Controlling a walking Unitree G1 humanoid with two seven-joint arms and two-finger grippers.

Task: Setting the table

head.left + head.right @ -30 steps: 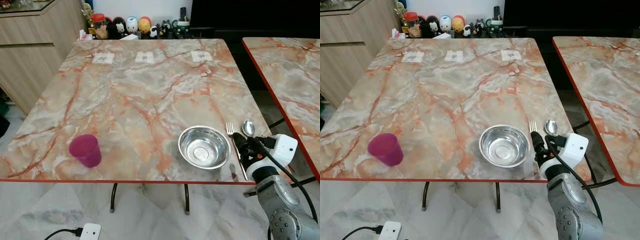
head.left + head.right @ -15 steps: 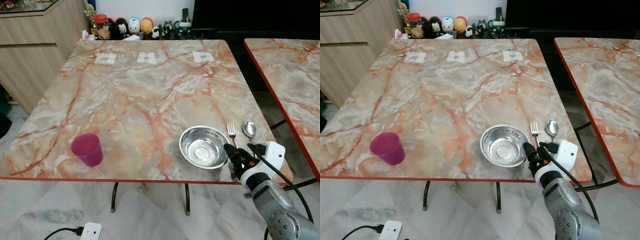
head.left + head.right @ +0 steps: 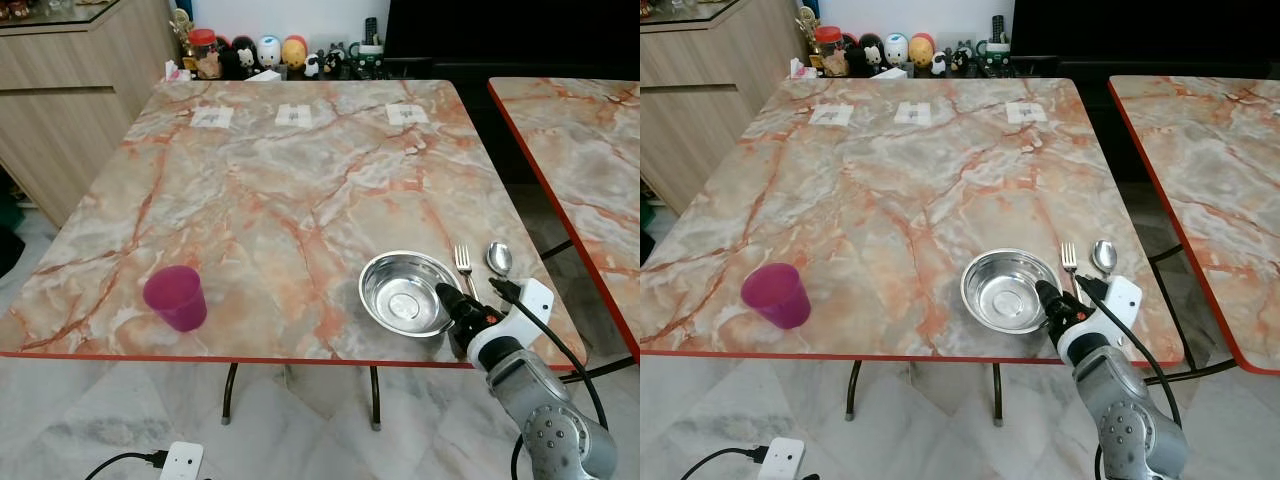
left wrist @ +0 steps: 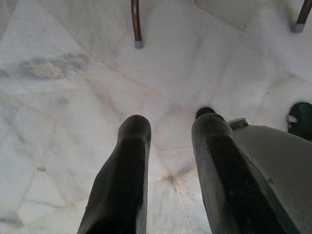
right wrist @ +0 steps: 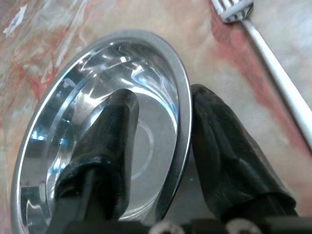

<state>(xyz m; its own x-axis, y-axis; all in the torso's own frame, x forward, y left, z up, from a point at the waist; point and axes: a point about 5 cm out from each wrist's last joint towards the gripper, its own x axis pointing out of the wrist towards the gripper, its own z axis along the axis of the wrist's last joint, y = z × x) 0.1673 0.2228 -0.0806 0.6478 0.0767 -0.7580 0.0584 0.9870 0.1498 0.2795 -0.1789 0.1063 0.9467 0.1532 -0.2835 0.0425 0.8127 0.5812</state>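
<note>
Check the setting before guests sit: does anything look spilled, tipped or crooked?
Nothing stands out. The steel bowl, fork and spoon sit neatly together; the pink cup stands upright. The right gripper straddles the bowl's rim.

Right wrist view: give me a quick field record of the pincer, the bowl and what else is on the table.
right pincer: open, straddling the bowl's rim, one finger inside, one outside
steel bowl: upright, empty, near the table's front edge
fork: flat on the table, just right of the bowl
spoon: flat, right of the fork
pink cup: upright, front left of the table, apart from the rest
left pincer: open, hanging idle over the floor
table: marble-pattern top, red edge
</note>
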